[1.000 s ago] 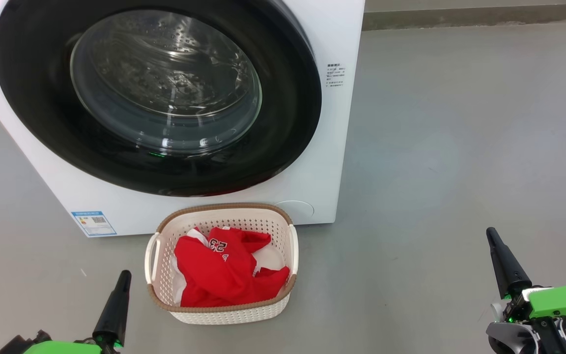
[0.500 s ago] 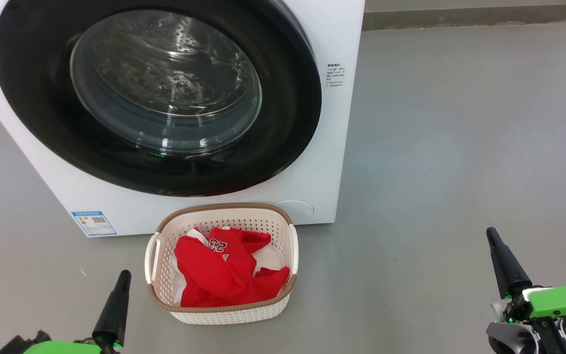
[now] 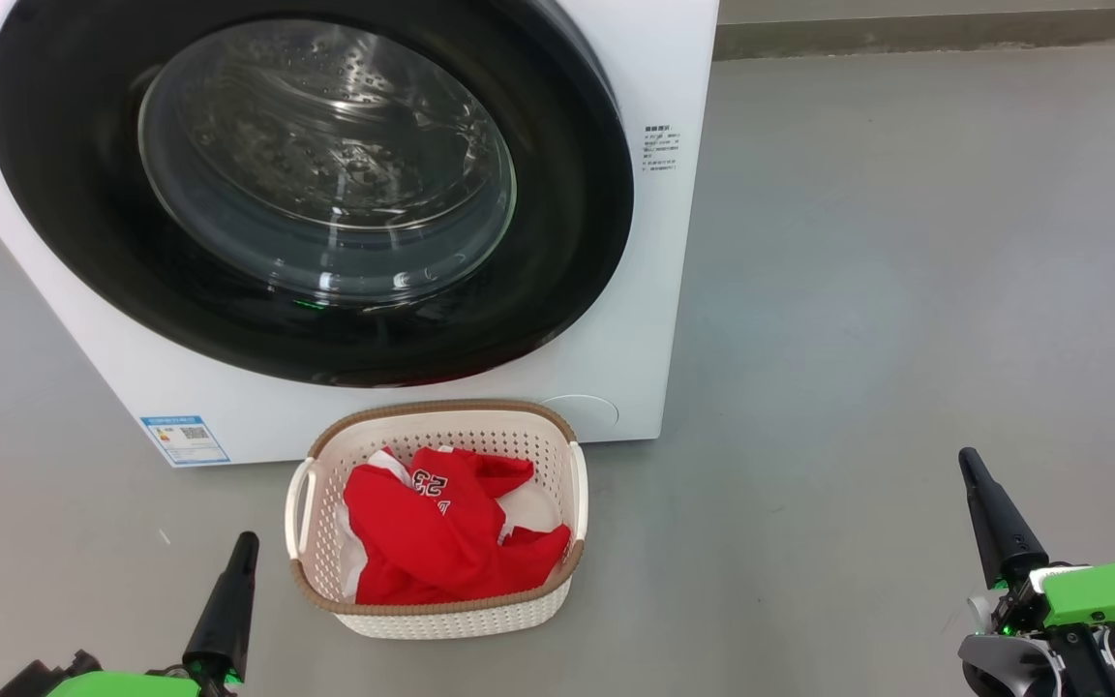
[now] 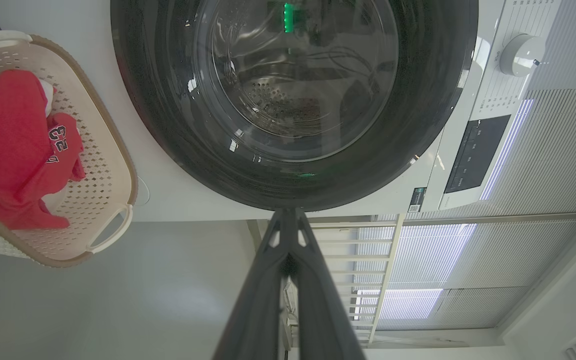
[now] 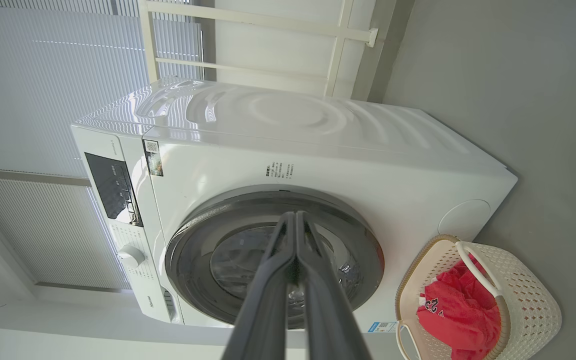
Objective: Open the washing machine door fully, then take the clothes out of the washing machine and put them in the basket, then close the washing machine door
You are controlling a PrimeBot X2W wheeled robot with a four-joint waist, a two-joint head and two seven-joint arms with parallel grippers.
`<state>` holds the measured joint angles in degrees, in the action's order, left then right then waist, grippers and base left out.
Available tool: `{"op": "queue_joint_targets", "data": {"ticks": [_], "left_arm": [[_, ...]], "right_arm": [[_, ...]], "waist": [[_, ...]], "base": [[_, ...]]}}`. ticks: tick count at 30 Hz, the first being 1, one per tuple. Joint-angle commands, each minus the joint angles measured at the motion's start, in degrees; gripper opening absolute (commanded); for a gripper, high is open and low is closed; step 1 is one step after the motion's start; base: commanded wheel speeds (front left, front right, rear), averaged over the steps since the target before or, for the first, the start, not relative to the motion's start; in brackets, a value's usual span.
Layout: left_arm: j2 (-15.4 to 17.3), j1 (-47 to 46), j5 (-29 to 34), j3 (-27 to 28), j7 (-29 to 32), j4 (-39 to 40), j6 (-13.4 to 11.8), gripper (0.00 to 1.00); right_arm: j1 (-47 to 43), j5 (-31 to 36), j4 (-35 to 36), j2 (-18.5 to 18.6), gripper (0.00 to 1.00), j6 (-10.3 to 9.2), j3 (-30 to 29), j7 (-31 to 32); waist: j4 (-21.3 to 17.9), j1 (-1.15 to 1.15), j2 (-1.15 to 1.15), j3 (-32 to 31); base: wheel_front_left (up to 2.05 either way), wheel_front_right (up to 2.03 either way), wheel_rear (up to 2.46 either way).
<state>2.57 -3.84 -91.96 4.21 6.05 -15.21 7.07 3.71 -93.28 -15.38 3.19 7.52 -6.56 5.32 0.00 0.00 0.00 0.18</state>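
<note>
Door [image 3: 325, 165] closed, clothes [image 3: 441, 542] in basket [image 3: 441, 624], which lies at three o'clock of the nearer left gripper [image 3: 246, 540]; right gripper [image 3: 966, 457] well apart, both pinched together, empty.

Laundry corner, indoors; home or mock-up, cannot tell. White front-load washing machine [image 3: 649, 290] at 11 o'clock in the head view, standing on a bare grey floor [image 3: 906, 290]. Plastic basket [image 3: 441, 431] of red clothes [image 3: 432, 542] at its 6 o'clock. Slatted window blinds [image 5: 33, 100] and a white railing [image 5: 248, 20] behind the machine. Dark skirting [image 3: 945, 34] at 1 o'clock.
</note>
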Motion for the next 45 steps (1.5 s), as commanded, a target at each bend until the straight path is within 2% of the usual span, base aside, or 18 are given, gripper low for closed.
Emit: {"op": "queue_joint_targets", "data": {"ticks": [1,45], "left_arm": [[0.5,-2.3,-0.4,2.1,0.2,1.2,0.4,0.00],[0.4,-2.3,-0.3,2.2,0.4,1.2,0.4,0.00]], "right_arm": [[2.4,0.3,1.4,0.4,0.00,-0.03,1.0,0.4],[2.4,0.7,1.4,0.1,0.00,-0.03,0.6,0.8]], "waist": [[0.0,0.00,0.00,0.0],[0.0,0.00,0.00,0.0]], "base": [[0.00,0.00,0.00],[0.00,0.00,0.00]]}}
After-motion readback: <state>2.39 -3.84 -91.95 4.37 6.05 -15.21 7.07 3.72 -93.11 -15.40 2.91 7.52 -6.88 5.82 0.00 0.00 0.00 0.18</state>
